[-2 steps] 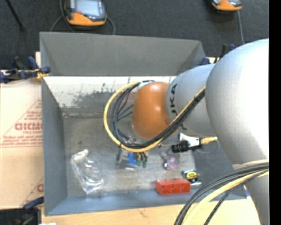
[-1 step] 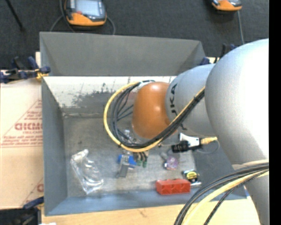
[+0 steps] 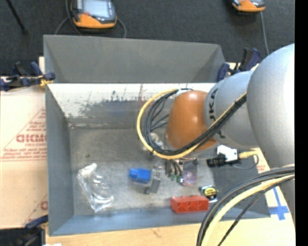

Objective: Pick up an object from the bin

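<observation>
One near camera looks steeply down into the bin.

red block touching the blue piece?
No, the red block lies well apart from the blue piece, nearer the picture's bottom right.

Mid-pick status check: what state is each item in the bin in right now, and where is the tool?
Crumpled clear plastic wrapper: lying loose at left, apart from the rest.
Small blue block: lying flat, free.
Small grey piece: tilted, beside the blue block.
Long red brick: lying flat, apart from the others.
Tool: down low, right of the blue block.
</observation>
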Action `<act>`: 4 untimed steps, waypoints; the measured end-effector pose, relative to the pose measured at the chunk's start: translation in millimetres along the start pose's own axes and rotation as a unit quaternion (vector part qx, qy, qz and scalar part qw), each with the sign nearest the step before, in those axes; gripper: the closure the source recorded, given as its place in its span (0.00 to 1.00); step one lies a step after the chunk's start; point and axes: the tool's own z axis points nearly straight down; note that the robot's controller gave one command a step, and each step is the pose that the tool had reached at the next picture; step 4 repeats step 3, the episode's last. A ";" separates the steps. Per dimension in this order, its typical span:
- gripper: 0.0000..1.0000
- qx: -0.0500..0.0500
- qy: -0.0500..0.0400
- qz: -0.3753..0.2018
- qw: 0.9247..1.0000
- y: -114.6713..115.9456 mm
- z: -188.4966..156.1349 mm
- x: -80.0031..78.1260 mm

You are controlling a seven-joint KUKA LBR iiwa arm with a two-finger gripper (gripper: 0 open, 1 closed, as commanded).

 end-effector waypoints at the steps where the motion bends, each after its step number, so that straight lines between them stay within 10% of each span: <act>1: 0.00 -0.001 0.001 -0.025 1.000 33.9 -0.2 21.4; 2: 1.00 -0.002 0.001 -0.023 1.000 33.0 -0.3 20.8; 3: 1.00 -0.002 -0.004 -0.152 0.988 33.1 -152.7 25.8; 4: 1.00 -0.002 -0.004 -0.152 0.988 33.1 -152.7 25.8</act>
